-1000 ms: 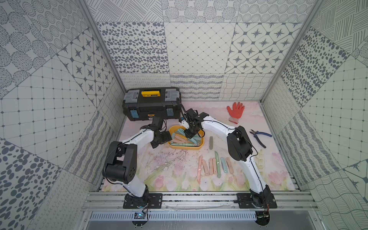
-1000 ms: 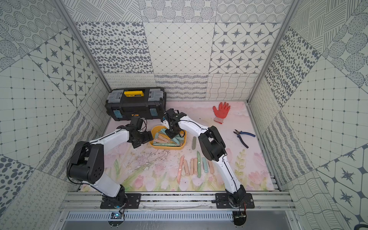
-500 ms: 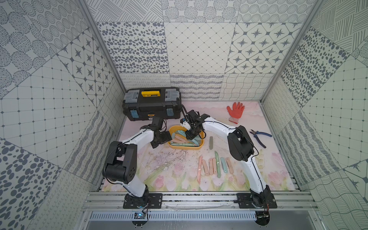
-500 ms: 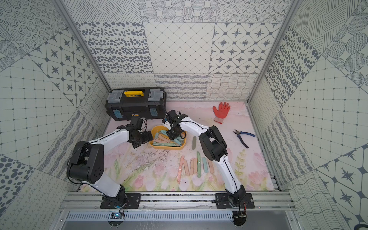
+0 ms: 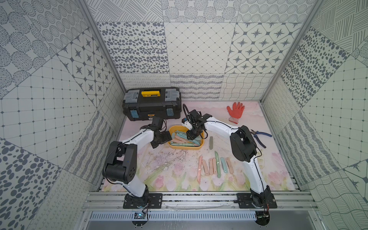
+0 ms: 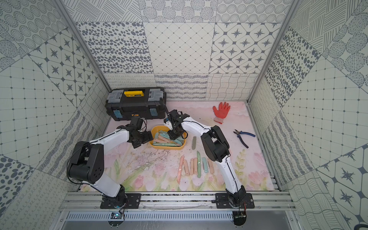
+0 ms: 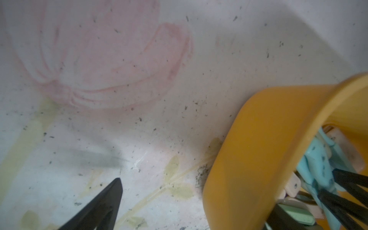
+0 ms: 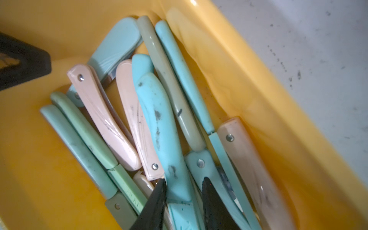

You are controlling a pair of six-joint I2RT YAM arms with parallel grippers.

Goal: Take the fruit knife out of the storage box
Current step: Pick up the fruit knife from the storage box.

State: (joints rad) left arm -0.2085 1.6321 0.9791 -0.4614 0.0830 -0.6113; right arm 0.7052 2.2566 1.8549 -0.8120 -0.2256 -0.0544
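Watching my right gripper [image 8: 185,179] jaws straddle a blue fruit knife [image 8: 157,123], clamp unclear; left gripper [image 5: 163,138] jaws wide apart.

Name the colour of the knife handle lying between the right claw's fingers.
The knife handle is light turquoise, with dark smudges; clearest in the right wrist view.

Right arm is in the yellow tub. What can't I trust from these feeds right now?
- Grip of the right hand: right wrist view, fingertips flank a pale blue plastic fruit knife; the fingers themselves hide any contact.
- Under that hand: both top views, it covers part of the shallow yellow plastic storage box.
- The left hand: left wrist view, inner finger blurred and cut by the edge.
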